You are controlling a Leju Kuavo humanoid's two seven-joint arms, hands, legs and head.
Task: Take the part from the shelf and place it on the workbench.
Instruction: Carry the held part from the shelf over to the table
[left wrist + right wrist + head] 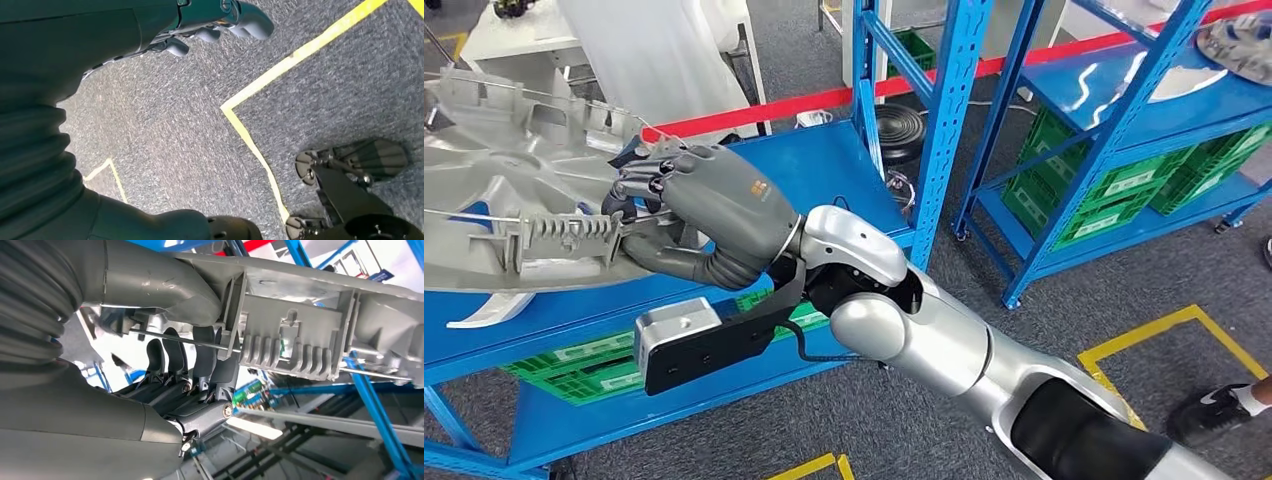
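The right hand (689, 215) grips the edge of the part (504, 190), a large pale-grey moulded plastic piece with ribs and a thin metal rod running along its rim. In the right wrist view the thick grey thumb (165, 282) lies along one face of the part (300, 325) while the darker fingers (200, 352) curl up against the ribbed side, so the rim is clamped between them. The part lies over the blue shelf (824, 170), a strip of blue deck showing between its near edge and the front of that shelf; whether it rests on the shelf or is lifted clear cannot be told.

Below the shelf deck, on the lower level of the same rack, green plastic crates (584, 365) stand side by side; what they contain cannot be made out. Just beyond the shelf's right upright, a black round object (899, 130) sits on the grey carpet. Further to the right of the shelf stands a second blue rack (1124, 120) with more green crates (1124, 195) on its lower level, contents likewise hidden.

The left hand (215, 22) hangs over the grey carpet (190, 150) with its fingers apart and nothing in them, yellow floor tape (250, 140) beneath it. Near the second rack, a person's shoe (1219, 410) stands beside yellow tape.
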